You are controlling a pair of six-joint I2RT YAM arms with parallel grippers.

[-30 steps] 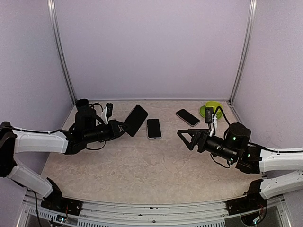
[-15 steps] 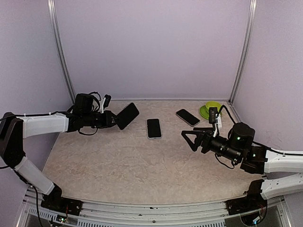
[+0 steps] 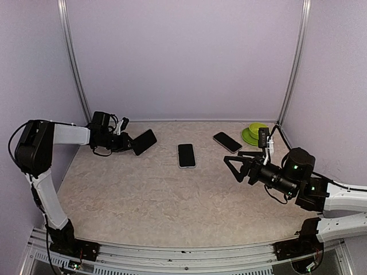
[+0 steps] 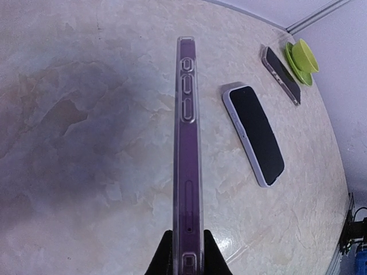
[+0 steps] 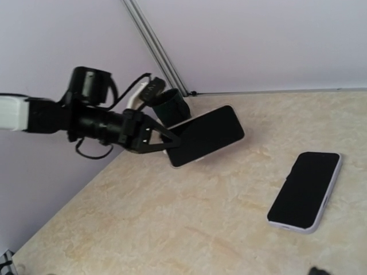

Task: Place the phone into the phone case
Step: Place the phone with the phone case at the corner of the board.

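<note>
**Desk:** What sits nearest the arms' bases?

**Photographer:** The right gripper (image 3: 233, 164), high over the beige marbled tabletop (image 3: 172, 195) on the right side. Its two fingers are spread wide and hold nothing.

**Desk:** And the phone?

**Photographer:** A white-edged, black-screened smartphone (image 3: 186, 155) lies flat, screen up, at mid-table. It is well apart from both grippers and outside any case. The right wrist view shows it too (image 5: 305, 191).

**Desk:** Where is the case?

**Photographer:** Left of the phone and a little farther back. The left gripper (image 3: 128, 143) pinches a dark-screened phone in a clear case (image 3: 144, 141) by one end, its fingers (image 4: 161, 259) pressed against both flat sides. The left wrist view shows the case (image 4: 187, 143) edge-on, its translucent purple-tinted rim and button cut-outs visible, with a shadow on the tabletop beside it. From the right wrist view it (image 5: 203, 135) is tilted, the dark screen turned toward that camera.

**Desk:** Anything at the far side?

**Photographer:** A dark slab-shaped phone (image 3: 227, 142) lies flat near the far right corner. Just beside it stands a lime-green dish (image 3: 256, 133). The pictures do not show what the dish holds.
</note>
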